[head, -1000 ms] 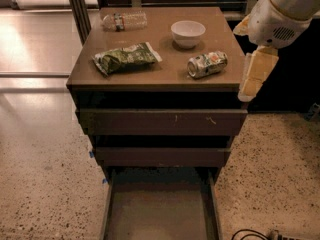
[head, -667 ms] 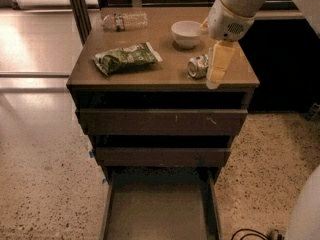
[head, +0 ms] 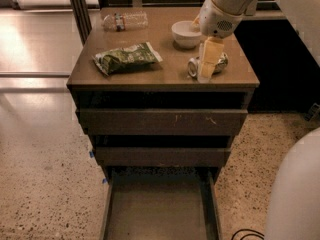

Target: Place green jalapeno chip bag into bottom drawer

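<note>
Operator: Changes since the last look?

Spotter: Your gripper (head: 206,74) has slid a little further toward the left of the frame. A second ago it hung off the right edge of the tabletop (head: 165,79); now it points down over the right-hand part of the tabletop, in front of the drink can (head: 222,62) lying on its side there. Whether it is open or closed, you cannot tell from this angle. More of the robot's white body (head: 295,194) now fills the lower right of the frame. Nothing on the tabletop has shifted.

Operator: Bag?

Spotter: The green jalapeno chip bag (head: 127,58) lies flat on the left half of the tabletop, well apart from your gripper and close to the front edge. Bare tabletop runs between the bag and the can. Behind the gripper, toward the top of the frame, stands the white bowl (head: 183,34), just beside the arm (head: 227,4). The clear bottle (head: 125,20) lies at the back left, apart from the bag.

Operator: Drawer?

Spotter: The bottom drawer (head: 159,211) is pulled out at the lower centre of the frame, its brown floor bare between thin side walls. The top drawer (head: 160,121) and the middle drawer (head: 160,156) above it show flat fronts, each set back a little under the tabletop's front edge. Speckled floor lies open to the left of the cabinet; on the right, a dark cable (head: 246,234) curls on the floor beside the drawer's corner, near the white body.
</note>
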Robot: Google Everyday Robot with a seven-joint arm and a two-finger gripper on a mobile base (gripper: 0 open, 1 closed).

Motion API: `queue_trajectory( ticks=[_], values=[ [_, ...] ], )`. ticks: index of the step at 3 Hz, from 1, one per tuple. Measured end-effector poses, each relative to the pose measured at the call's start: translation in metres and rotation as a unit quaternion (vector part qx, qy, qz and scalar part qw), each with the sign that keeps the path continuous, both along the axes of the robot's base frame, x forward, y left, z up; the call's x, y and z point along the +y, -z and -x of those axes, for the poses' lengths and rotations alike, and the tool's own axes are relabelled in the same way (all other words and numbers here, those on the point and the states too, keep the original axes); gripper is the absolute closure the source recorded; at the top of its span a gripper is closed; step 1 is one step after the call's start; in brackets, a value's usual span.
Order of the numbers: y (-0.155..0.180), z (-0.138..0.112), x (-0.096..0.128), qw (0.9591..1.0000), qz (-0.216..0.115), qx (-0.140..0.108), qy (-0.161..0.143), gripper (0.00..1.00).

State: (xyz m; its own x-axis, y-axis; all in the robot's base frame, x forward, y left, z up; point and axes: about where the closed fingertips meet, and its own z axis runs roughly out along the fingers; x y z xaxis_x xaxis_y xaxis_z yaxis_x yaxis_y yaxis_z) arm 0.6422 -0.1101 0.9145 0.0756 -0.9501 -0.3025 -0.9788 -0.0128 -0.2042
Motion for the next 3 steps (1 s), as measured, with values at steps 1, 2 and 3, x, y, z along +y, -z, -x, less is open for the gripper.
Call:
queue_trajectory(
  ticks=[1,2,3],
  values=[
    [0.008,-0.019,0.026,0.9995,-0.009,-0.011,-0.029,0.0],
    [0.019,-0.046,0.076,0.9958,-0.023,-0.025,-0.085,0.0],
    [0.017,-0.069,0.145,0.9853,-0.045,-0.049,-0.158,0.0]
  ],
)
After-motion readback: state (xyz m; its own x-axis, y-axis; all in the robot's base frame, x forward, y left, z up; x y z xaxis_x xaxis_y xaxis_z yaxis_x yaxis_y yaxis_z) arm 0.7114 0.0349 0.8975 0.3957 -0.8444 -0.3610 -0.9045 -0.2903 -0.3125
